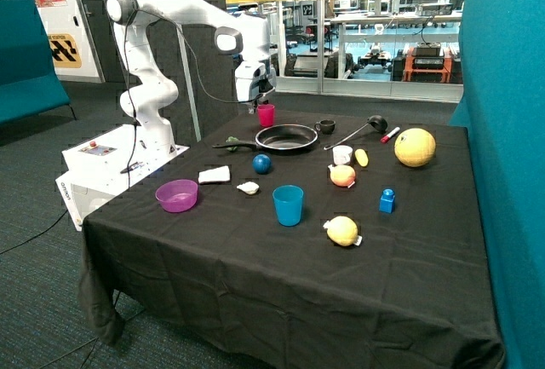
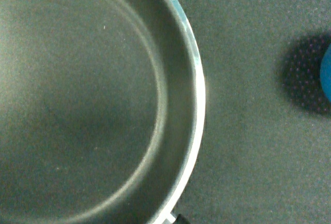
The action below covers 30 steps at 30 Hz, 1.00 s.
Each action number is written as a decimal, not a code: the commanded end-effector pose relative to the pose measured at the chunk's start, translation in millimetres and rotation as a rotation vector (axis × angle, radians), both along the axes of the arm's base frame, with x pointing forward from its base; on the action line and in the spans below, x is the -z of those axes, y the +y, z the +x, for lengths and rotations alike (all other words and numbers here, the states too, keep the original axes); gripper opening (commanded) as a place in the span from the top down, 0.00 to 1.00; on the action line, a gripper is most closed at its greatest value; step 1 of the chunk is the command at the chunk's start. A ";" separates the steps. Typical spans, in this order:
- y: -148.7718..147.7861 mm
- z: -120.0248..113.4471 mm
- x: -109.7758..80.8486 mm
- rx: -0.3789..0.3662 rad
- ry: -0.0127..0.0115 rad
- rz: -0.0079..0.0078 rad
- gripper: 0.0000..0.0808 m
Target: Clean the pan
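The black pan (image 1: pixel 286 138) with a shiny rim lies near the back of the black-clothed table, its thin handle (image 1: pixel 232 145) pointing towards the robot base. My gripper (image 1: pixel 257 103) hangs above the table, just behind the pan's handle side and close to a pink cup (image 1: pixel 266 114). In the wrist view the pan's dark, bare inside (image 2: pixel 77 105) fills most of the picture, with its bright rim (image 2: pixel 199 94) curving past black cloth. Nothing is seen in the gripper.
A blue ball (image 1: pixel 262 164) (image 2: pixel 327 79) and a white folded cloth (image 1: pixel 215 175) lie in front of the pan. A purple bowl (image 1: pixel 177 195), blue cup (image 1: pixel 288 204), black ladle (image 1: pixel 358 130), small black cup (image 1: pixel 325 126), white cup (image 1: pixel 342 154) and yellow melon (image 1: pixel 415 147) surround it.
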<state>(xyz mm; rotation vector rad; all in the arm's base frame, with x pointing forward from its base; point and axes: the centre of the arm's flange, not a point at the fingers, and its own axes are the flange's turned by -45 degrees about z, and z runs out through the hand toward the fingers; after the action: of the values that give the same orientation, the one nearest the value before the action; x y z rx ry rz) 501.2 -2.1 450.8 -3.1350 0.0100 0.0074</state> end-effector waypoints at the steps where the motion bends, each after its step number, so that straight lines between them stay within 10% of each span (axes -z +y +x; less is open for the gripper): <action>1: 2.1 -1.2 0.8 -0.154 -0.0052 -0.0062 0.00; 5: -0.7 -1.6 0.7 -0.159 -0.0052 -0.0062 0.00; 10: -1.9 -1.4 -0.4 -0.165 -0.0053 -0.0061 0.24; 30: 3.6 -5.1 2.2 -0.345 -0.0058 -0.0057 0.21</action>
<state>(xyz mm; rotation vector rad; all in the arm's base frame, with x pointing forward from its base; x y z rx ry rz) 500.0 -0.4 450.7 -3.1170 -0.3909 0.0082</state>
